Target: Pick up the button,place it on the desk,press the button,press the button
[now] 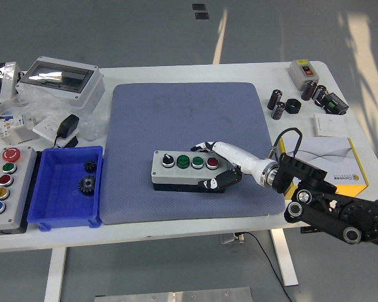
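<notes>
Button box [188, 169], grey with a black knob, two green buttons and a red one along its top, is seen lying on the near half of a blue mat [189, 145] spread over the white bench [176, 229]. Its right end is gripped by the right hand [223, 165], whose white-and-black fingers [215, 183] are curled around the box's near and far sides, the black arm entering from the lower right corner. To the near left, a second grey control box [6, 179] with five coloured buttons is placed beside a blue bin [68, 187] in which two dark gears [86, 177] are held. To the right, a yellow-edged carton [340, 165] is set near the arm. Farther back, black cylinders [278, 104] and a small grey switch box [302, 70] are seen at the far right, and a clear-lidded enclosure [62, 79] at the far left.
</notes>
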`<move>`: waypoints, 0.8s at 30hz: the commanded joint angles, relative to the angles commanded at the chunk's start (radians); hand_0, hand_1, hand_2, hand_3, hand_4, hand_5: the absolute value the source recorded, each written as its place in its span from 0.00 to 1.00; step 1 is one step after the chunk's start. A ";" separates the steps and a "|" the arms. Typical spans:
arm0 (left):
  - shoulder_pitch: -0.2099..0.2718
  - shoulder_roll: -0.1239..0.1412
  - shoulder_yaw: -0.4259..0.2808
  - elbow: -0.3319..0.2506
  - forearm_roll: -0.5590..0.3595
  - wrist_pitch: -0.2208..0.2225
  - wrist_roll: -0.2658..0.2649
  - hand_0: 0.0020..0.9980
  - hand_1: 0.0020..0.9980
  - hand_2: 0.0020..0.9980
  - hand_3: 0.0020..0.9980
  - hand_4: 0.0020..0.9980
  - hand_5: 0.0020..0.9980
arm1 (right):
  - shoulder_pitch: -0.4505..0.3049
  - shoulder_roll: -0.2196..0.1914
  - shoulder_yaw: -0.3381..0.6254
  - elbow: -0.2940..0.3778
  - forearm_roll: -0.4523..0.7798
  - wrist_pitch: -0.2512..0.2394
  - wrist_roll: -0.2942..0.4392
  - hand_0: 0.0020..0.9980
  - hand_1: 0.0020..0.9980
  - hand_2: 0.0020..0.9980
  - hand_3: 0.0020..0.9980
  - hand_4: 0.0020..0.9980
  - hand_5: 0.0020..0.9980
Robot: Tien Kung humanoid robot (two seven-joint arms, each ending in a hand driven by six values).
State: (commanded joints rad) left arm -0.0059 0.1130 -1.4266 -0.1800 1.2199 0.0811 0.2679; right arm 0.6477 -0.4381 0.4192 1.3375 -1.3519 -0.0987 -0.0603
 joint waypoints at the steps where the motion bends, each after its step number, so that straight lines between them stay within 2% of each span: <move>1: 0.001 0.000 0.001 0.000 -0.001 0.000 0.000 0.62 0.58 0.55 0.61 0.58 0.18 | -0.001 -0.004 0.003 0.004 0.001 0.002 0.000 0.78 0.82 0.84 0.94 0.61 0.04; 10: 0.003 -0.002 0.004 0.000 -0.002 -0.001 0.000 0.62 0.58 0.55 0.61 0.58 0.18 | -0.011 -0.033 0.019 0.020 -0.006 0.012 0.001 0.78 0.83 0.85 0.95 0.63 0.04; 18: 0.003 -0.002 0.006 0.000 -0.002 -0.002 0.000 0.62 0.58 0.55 0.61 0.58 0.17 | -0.009 -0.015 0.005 -0.031 -0.011 -0.004 0.014 0.80 0.85 0.87 0.97 0.63 0.05; 24: 0.004 -0.001 0.007 0.000 -0.003 -0.002 0.002 0.62 0.57 0.55 0.60 0.57 0.17 | -0.008 -0.016 -0.003 -0.034 -0.027 -0.014 0.015 0.81 0.86 0.87 0.97 0.65 0.07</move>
State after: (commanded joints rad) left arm -0.0022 0.1116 -1.4201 -0.1800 1.2169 0.0790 0.2695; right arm 0.6397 -0.4545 0.4162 1.3034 -1.3793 -0.1131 -0.0448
